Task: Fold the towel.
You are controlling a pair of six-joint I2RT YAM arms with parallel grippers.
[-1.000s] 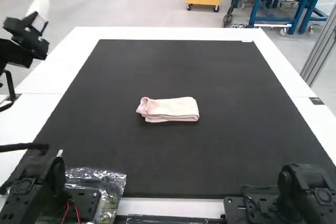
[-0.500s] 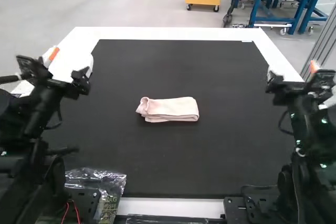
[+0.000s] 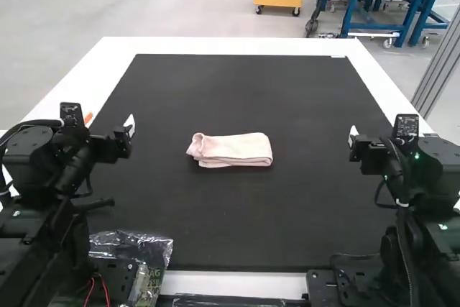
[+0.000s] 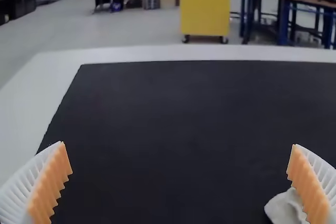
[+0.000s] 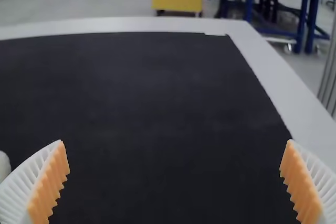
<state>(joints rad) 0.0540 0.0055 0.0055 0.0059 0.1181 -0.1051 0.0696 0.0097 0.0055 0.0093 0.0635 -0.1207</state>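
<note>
Crinkled clear bag (image 3: 147, 247) beside left arm (image 3: 52, 190), black mat (image 3: 237, 98) under towel (image 3: 233, 150)

Readable text: none.
Clear packet (image 3: 133, 244): at the left part of the counter's (image 3: 237, 283) near edge; small light print-like marks on its greenish insert (image 3: 150, 283), too small to make out.
</note>
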